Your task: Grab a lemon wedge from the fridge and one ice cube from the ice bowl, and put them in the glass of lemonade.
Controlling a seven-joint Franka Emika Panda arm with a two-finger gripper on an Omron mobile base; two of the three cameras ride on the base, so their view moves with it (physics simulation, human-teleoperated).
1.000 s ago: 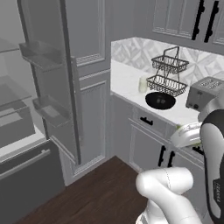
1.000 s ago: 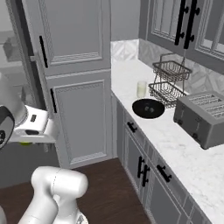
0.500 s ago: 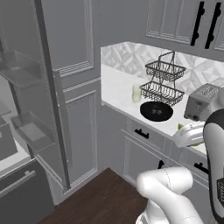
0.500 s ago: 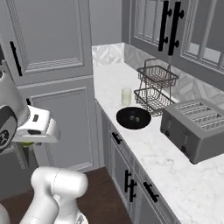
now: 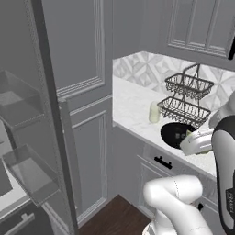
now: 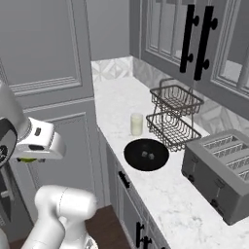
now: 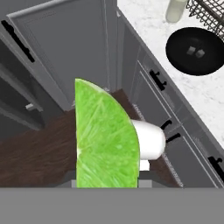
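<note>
Fridge (image 5: 27, 137): far left in left base view, door swung open; dark grey, smooth; clear door bins, boxy, see-through.
Tall cabinet (image 5: 85, 92): next right; panelled grey, matte, flat recessed faces.
Hand (image 7: 107, 175): clenched on the lemon wedge (image 7: 105, 140), w/ the wedge face-on in hand view. Wedge is bright green-yellow, half-moon shape, flat cut face w/ fine radial fibres, likely soft & slick.
Worktop (image 6: 116, 104): pale marbled stone, glossy.
Glass of lemonade (image 6: 136, 124): small clear tumbler, pale drink; stands on worktop just beside the wire basket (image 6: 172, 116), near the ice bowl (image 6: 146, 154).
Ice bowl: black, round, shallow; two small pale cubes inside.
Wire basket: two-tier, thin dark wire, open mesh.
Toaster (image 6: 221, 168): far right; grey, boxy, slotted top.
Risk 1: you're carrying a slick wedge by a narrow pinch; a fast swing could slip it to the wood floor.
Risk 2: glass mouth is narrow, wedge wide; you could knock the tumbler over or catch the basket wire if you come in low.
Risk 3: open fridge door sits close to arm's sweep.
</note>
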